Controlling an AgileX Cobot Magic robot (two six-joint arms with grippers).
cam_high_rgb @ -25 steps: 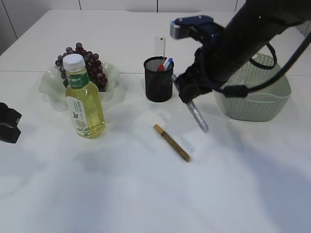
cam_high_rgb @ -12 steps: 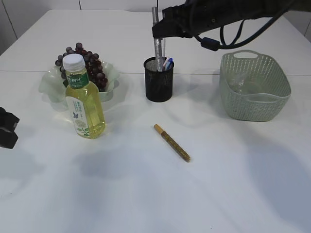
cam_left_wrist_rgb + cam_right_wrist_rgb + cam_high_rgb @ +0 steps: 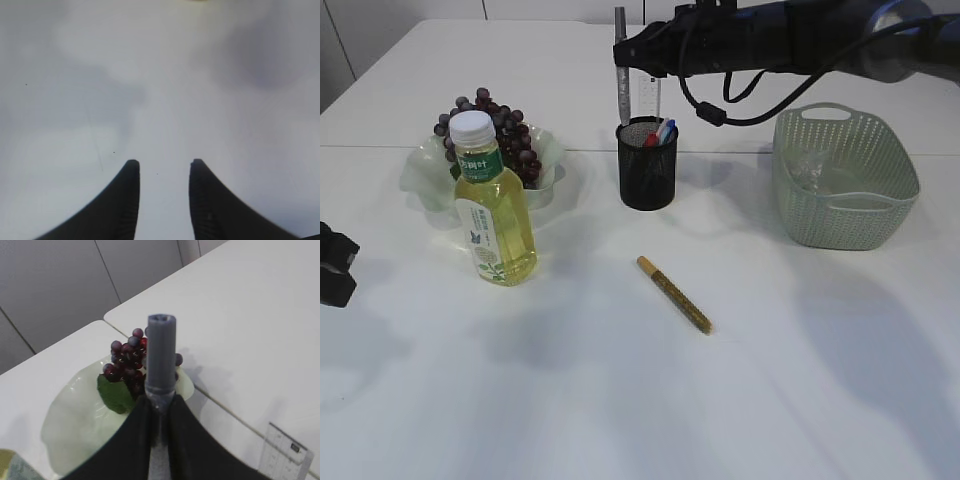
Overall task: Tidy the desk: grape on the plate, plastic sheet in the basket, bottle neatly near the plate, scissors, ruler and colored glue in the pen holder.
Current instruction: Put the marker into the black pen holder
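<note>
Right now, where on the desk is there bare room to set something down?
The whole near half, in front of the gold glue pen, is bare. So is the gap between bottle and pen holder. It is crowded where the bottle stands against the grape plate.

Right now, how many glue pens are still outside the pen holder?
2: a silver glue pen held upright in the right gripper above the pen holder, and a gold glue pen lying on the table.

Your right arm (image 3: 790, 35) is glossy black with a looping black cable (image 3: 740, 95); both pincers carry curved black fingers (image 3: 125, 200) (faintly ribbed inside).
</note>
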